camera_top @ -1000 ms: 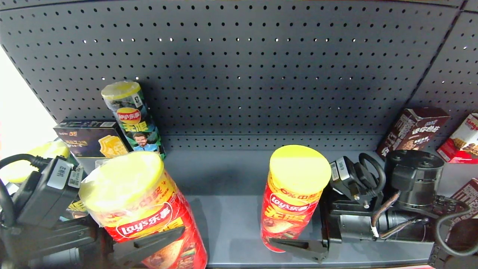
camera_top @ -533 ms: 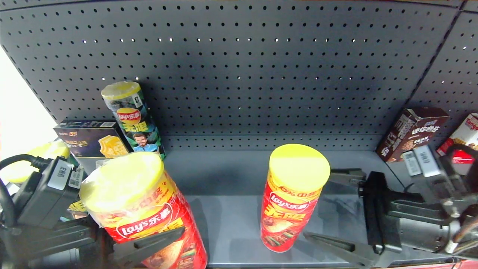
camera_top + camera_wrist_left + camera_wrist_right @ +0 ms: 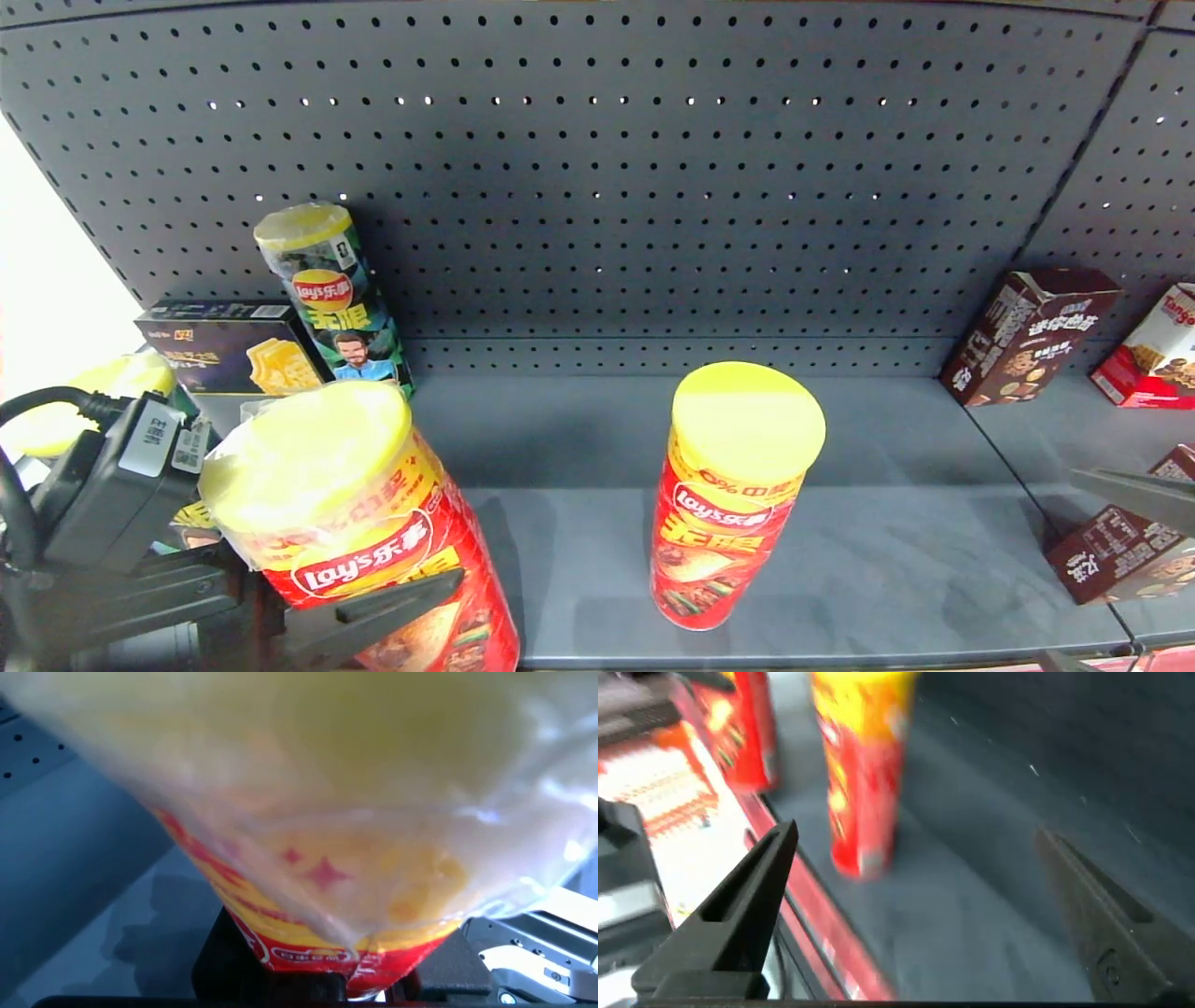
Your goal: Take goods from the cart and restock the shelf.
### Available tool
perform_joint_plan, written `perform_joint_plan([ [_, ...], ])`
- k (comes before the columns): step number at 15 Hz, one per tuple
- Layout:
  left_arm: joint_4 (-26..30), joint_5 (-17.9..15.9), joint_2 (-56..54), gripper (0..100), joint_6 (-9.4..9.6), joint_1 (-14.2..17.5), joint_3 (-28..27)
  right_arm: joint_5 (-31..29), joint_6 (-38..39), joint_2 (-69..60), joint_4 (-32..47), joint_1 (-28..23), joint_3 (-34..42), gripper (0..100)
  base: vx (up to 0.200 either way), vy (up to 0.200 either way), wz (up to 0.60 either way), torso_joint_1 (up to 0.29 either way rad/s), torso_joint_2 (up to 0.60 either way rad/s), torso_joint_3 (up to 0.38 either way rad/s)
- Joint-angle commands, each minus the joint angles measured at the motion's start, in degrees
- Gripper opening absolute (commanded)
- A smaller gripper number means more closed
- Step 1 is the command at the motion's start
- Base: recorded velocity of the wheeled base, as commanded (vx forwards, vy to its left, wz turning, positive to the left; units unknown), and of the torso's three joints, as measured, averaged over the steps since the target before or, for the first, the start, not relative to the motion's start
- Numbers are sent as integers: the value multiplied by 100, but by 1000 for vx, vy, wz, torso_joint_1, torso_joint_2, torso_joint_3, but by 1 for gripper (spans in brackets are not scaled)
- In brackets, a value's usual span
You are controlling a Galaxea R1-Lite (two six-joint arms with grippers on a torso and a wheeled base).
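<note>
Head view: my left hand (image 3: 317, 597) is clamped low round a red tube (image 3: 355, 523) of crisps at the shelf's (image 3: 579, 560) front edge, so its yellow lid (image 3: 308, 448) clears my fingers (image 3: 373, 602). A second tube (image 3: 738, 495) stands upright mid-shelf, untouched.

Left wrist view: glossy film wrap, rigid cylinder.

Right wrist view: my right hand (image 3: 915, 840) gapes wide and empty, well to the right of the second tube.

Standing can (image 3: 729, 496) on shelf (image 3: 920, 560), seemingly frontward.
</note>
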Motion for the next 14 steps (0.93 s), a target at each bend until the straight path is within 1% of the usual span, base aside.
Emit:
perform_joint_plan([
  [1,-3,-1,9,0,0,-1,-6,-785,219,-1859,1085,-3,368,100,0,0,0,0,0,0],
  [2,-3,-1,9,0,0,-1,-15,-935,236,-2088,1278,-12,420,100,0,0,0,0,0,0],
  [4,-3,-1,26,0,0,-1,-23,-1462,245,-2993,2043,-117,623,100,0,0,0,0,0,0],
  [6,-3,-1,35,0,0,-10,-15,-1523,254,-3503,2500,-372,667,100,0,0,0,0,0,0],
  [8,-3,-1,26,0,17,-18,-15,-1523,430,-4083,2913,-891,816,100,0,0,0,0,0,0],
  [10,-3,-1,17,0,17,-18,-15,-1532,623,-4575,3106,-1445,1097,100,0,0,0,0,0,0],
  [12,-3,-1,26,0,17,-36,-6,-2112,790,-4575,2983,-1462,1308,100,0,0,0,0,0,0],
  [13,-3,-1,35,0,17,-45,-15,-2262,834,-4575,2957,-1462,1387,100,0,0,0,0,0,0],
  [14,-3,-1,35,0,17,-89,-6,-2640,913,-4575,2798,-1462,1695,100,0,0,0,0,0,0],
])
